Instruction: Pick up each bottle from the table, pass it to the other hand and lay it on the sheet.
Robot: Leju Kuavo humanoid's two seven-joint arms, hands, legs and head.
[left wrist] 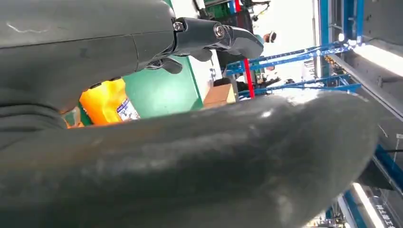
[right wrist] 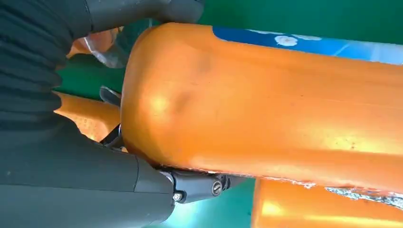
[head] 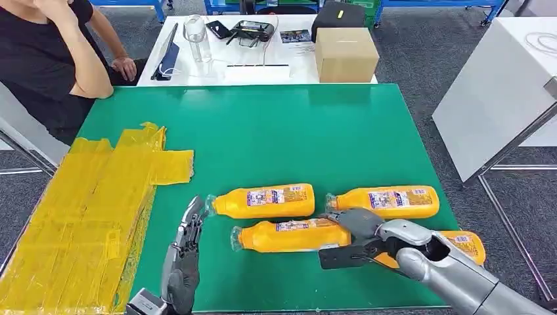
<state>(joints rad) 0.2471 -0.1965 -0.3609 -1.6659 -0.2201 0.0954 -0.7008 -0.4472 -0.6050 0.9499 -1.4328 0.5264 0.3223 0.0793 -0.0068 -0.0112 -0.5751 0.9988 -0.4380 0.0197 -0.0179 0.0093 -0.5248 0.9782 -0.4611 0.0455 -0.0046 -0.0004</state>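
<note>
Nearest, the right hand [head: 351, 239] grips the base end of the near bottle [head: 292, 235], which lies on its side on the green table [head: 276, 131]; the right wrist view shows the fingers [right wrist: 199, 183] wrapped around the orange body. Left hand [head: 186, 252] stands beside that bottle's cap end, fingers straight and apart, holding nothing. Behind lie the middle bottle [head: 266, 200] and the right bottle [head: 391, 201], both on their sides. Another bottle [head: 467, 244] lies partly hidden behind the right arm. Yellow sheet [head: 85, 216] covers the table's left part. Further back, a cardboard box [head: 345, 54] stands on a white table [head: 197, 69], with a person [head: 52, 59] seated alongside.
</note>
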